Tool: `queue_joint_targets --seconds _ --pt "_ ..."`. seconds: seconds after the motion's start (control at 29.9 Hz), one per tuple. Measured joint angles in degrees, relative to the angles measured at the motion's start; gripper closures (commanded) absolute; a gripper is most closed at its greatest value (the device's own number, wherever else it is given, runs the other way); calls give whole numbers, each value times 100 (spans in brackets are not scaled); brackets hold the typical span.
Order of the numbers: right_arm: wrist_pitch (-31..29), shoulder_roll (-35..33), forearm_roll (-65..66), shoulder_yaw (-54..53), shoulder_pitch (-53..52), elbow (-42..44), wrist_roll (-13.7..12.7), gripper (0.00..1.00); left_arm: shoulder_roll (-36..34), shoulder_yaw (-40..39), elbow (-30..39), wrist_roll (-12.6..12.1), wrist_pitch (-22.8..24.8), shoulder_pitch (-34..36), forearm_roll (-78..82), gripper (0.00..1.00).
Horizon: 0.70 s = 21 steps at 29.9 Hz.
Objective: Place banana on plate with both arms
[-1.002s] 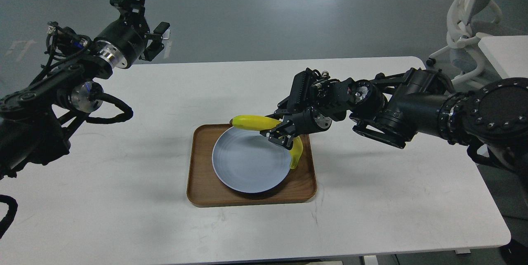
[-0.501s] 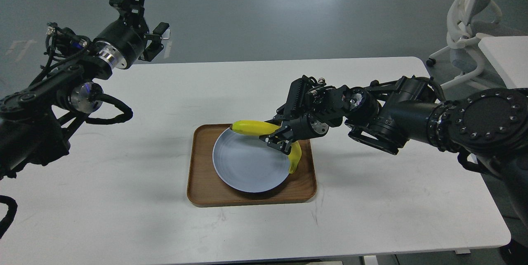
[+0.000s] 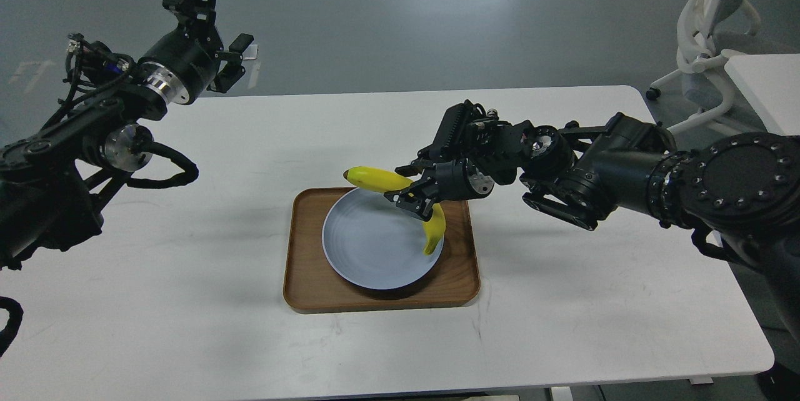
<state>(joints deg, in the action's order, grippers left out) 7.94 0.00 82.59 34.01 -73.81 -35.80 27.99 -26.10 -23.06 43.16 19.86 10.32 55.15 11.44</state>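
Note:
The yellow banana [image 3: 378, 180] hangs in my right gripper [image 3: 412, 200], which is shut on its middle. It is held above the far right part of the pale blue plate [image 3: 369, 245]. One end points left past the plate's far rim, the other end hangs down over the plate's right side. The plate lies in a brown wooden tray [image 3: 306, 276]. My left gripper [image 3: 209, 26] is open and empty, raised high at the far left, beyond the table's back edge.
The white table [image 3: 187, 301] holds only the tray. A white office chair [image 3: 706, 45] and a second white table [image 3: 769, 82] stand at the far right. Loose black cables [image 3: 162, 170] hang from my left arm over the table's left side.
My right gripper has moved left and slightly up with the banana, bringing it further over the plate. The left arm has hardly moved.

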Motion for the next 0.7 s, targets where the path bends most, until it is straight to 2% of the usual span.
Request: queue_joint_targets --seconds 0.13,0.2,0.33,0.43,0.57,0.7 --pt "0 0 -14 0 28 -65 1 18 0 3 0 -16 5 -36 8 2" --pt "-2 0 -15 0 29 -68 0 9 0 3 0 -22 7 -46 8 2" --pt "-2 0 -31 -86 -25 -32 0 6 1 3 0 -47 15 -58 8 2" --pt "-23 0 -313 -575 -85 10 0 4 14 4 -8 -50 25 -62 19 2" --pt "-316 -34 -1752 -1362 -130 19 1 4 17 9 -48 -12 64 -71 48 2" --pt "-728 -413 -3878 -2059 -121 3 -23 4 32 -2 -40 16 190 -180 55 2"
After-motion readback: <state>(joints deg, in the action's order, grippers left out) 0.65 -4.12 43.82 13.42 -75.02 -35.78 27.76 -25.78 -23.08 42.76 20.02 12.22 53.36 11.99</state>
